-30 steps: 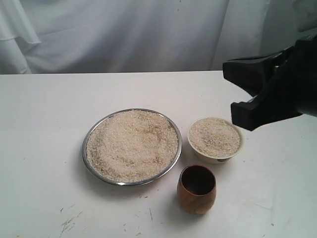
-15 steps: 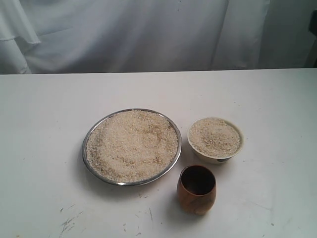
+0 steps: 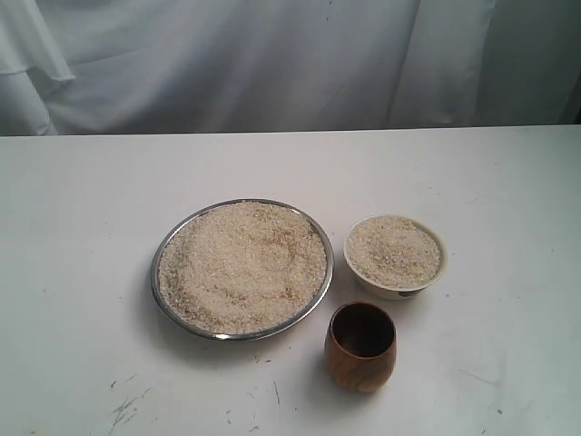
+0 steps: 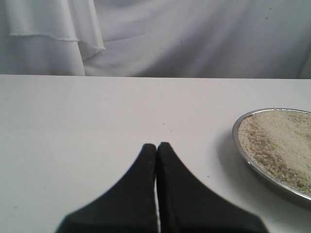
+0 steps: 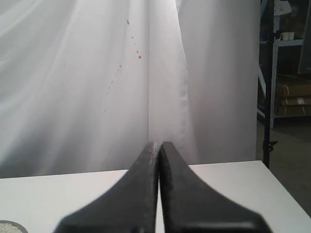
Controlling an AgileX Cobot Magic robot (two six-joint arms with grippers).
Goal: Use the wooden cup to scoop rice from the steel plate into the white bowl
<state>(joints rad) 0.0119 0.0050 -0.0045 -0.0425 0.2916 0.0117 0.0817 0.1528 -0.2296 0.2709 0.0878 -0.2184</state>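
The steel plate (image 3: pixel 153 270), heaped with rice (image 3: pixel 241 263), sat mid-frame. The white bowl (image 3: pixel 392 290), also full, lay just right of it, with the wooden cup (image 3: pixel 360 361) upright below. My left gripper (image 4: pixel 156 145) and right gripper (image 5: pixel 158 144) were pinched together, empty.

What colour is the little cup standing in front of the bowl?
Glossy reddish-brown wood with a dark inside; the wooden cup shows best in the exterior view.

The steel plate (image 3: pixel 238 337) is gleaming as shiny silver metal under matt, grainy rice (image 3: pixel 241 265). Beside the plate, the white bowl (image 3: pixel 392 290) is showing smooth ceramic and the wooden cup (image 3: pixel 360 363) is shining glossy reddish-brown, its grain visible.
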